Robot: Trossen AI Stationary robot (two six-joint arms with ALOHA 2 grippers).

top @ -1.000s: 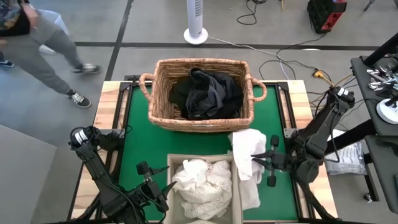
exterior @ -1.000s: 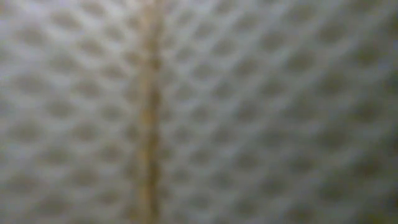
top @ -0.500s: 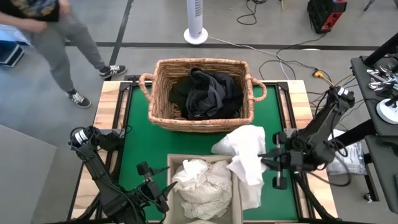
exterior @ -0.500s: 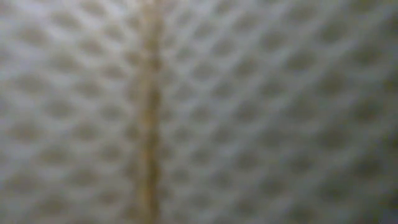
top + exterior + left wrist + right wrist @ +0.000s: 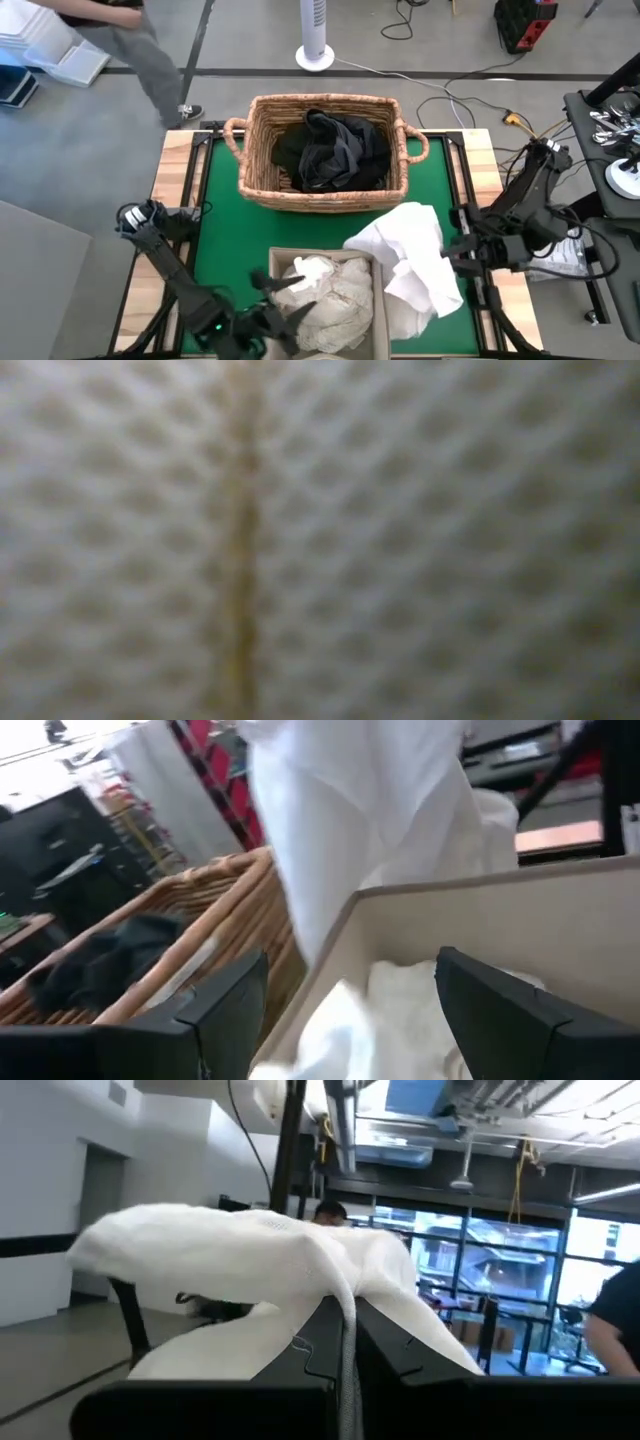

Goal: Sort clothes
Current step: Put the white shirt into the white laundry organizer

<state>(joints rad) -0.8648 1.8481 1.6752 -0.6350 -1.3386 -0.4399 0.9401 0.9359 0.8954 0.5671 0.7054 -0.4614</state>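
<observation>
A white garment (image 5: 410, 255) hangs from my right gripper (image 5: 452, 256), which is shut on it above the table's right half, beside the beige box (image 5: 380, 300). More white clothes (image 5: 325, 295) lie in that box. Dark clothes (image 5: 325, 150) fill the wicker basket (image 5: 255, 165) at the far side. My left gripper (image 5: 282, 298) is open and well above the box's white pile (image 5: 350, 1020), touching nothing. In the left wrist view the held garment (image 5: 350, 810) hangs beyond the box wall (image 5: 470, 920). Blurred mesh fabric fills the low view. My right gripper pinches a bunched fold of the white garment (image 5: 345, 1295) between its two shut fingers (image 5: 310, 1345), coming level from the table's right side. The cloth drapes slack over and around the fingers. Its lower end (image 5: 430, 300) hangs toward the mat next to the box.
The green mat (image 5: 220, 230) shows bare to the left of the box and in a strip between basket and box. The basket's handles (image 5: 232, 130) stick out sideways. A person (image 5: 120, 30) walks on the floor beyond the table's far left corner. A fan (image 5: 314, 40) stands behind the table.
My right gripper has drawn toward the table's right edge and risen, pulling the white garment off the box's right wall; the cloth has spread out and lifted. My left gripper has moved right, from beside the box to over its white pile. The person has walked farther off.
</observation>
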